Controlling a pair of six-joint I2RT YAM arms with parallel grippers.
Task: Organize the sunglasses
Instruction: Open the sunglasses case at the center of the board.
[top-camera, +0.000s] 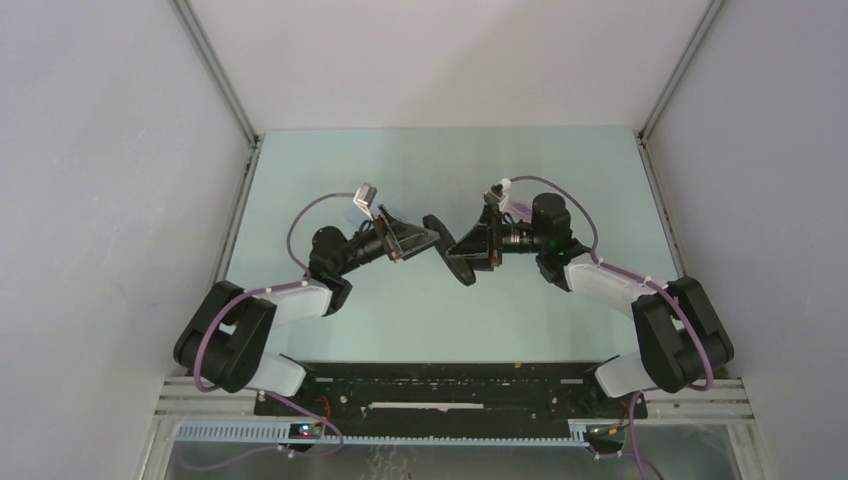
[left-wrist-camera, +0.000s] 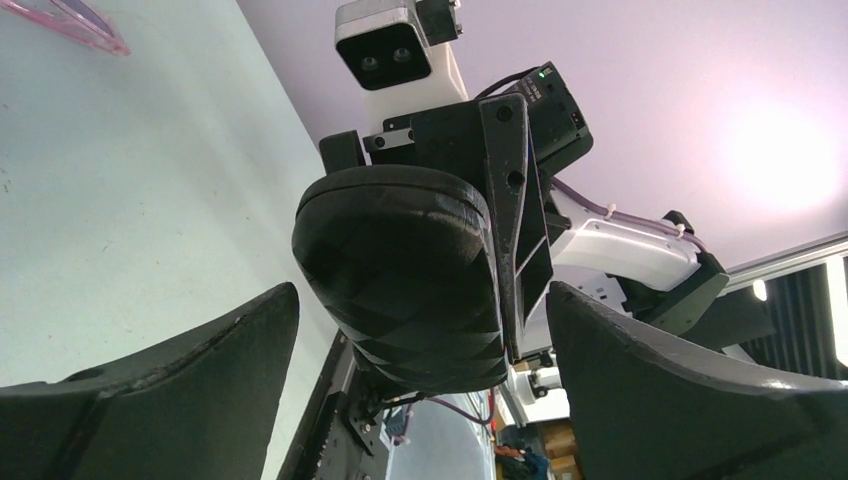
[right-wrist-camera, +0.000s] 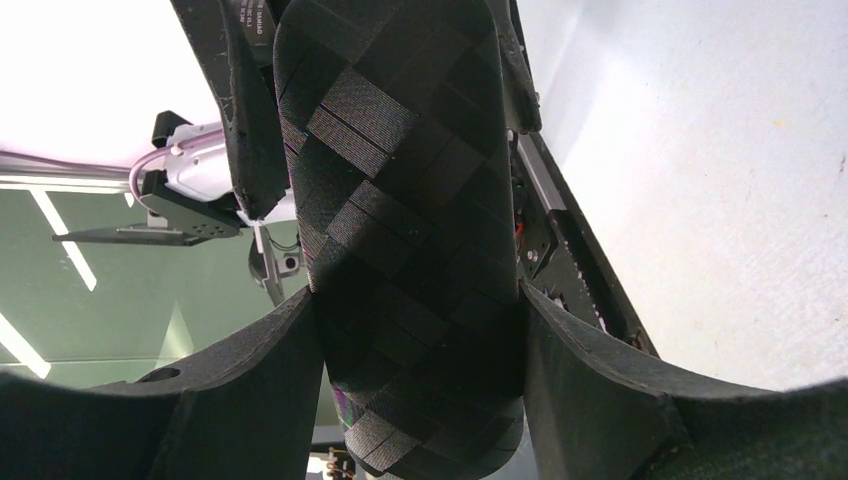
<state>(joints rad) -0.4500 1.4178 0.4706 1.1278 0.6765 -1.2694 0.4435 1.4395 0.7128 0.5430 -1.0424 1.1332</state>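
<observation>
The black case (top-camera: 462, 272), closed and with a woven pattern, is held off the table between the two arms. My right gripper (top-camera: 468, 248) is shut on it; in the right wrist view both fingers press the sides of the case (right-wrist-camera: 400, 200) around the gripper's centre (right-wrist-camera: 418, 300). My left gripper (top-camera: 426, 238) is open at the case's other end; in the left wrist view the case (left-wrist-camera: 400, 270) sits between the spread fingers, around the gripper's centre (left-wrist-camera: 422, 300), with gaps on both sides. A corner of the pink translucent sunglasses (left-wrist-camera: 85, 25) lies on the table at the top left of the left wrist view.
The pale green table (top-camera: 420, 160) is boxed in by grey walls at the left, right and back. A black mounting rail (top-camera: 450, 385) runs along the near edge between the arm bases.
</observation>
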